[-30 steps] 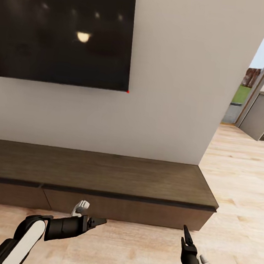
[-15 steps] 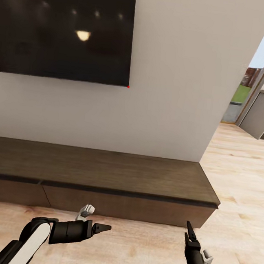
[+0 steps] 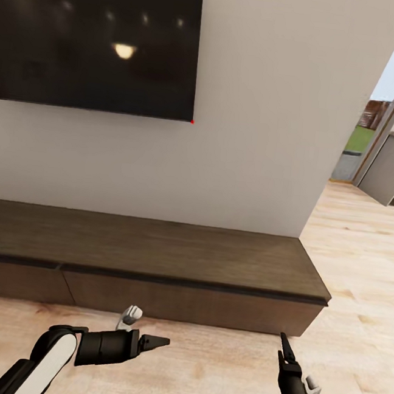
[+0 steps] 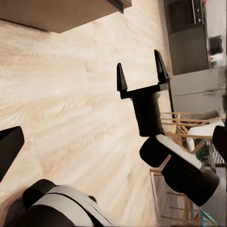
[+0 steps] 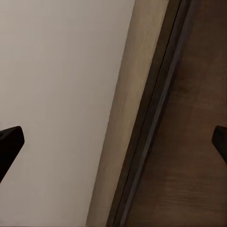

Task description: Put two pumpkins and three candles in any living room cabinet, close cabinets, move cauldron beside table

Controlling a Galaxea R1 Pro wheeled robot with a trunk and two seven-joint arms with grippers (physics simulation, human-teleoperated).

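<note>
The cabinet [image 3: 152, 265], long, low and dark brown, runs along the foot of the pale wall [image 3: 259, 137], and every flat front in sight sits flush, so it looks closed along the stretch on show. Above it hangs the big black screen [image 3: 99, 39], ceiling lights glinting in its glass. Pale wood floor [image 3: 213, 376] spreads between robot and cabinet, and off to the right a doorway [image 3: 377, 119] opens toward grey cupboards and a patch of green outdoors.

Down low, both arms hover over the floor just short of the cabinet front. The left gripper [image 3: 157, 341] points sideways toward the right, and whether its fingers are parted I cannot tell from here. The right gripper [image 4: 140, 72], caught clearly by the left wrist camera, has its fingers spread wide with nothing between them; in its own camera the dark fingertips sit at opposite edges, aimed at the cabinet's top edge against the wall.

My read: nothing is in hand, the cabinet top is bare, so stowing either waits or is finished. The cauldron step is unconfirmed.
</note>
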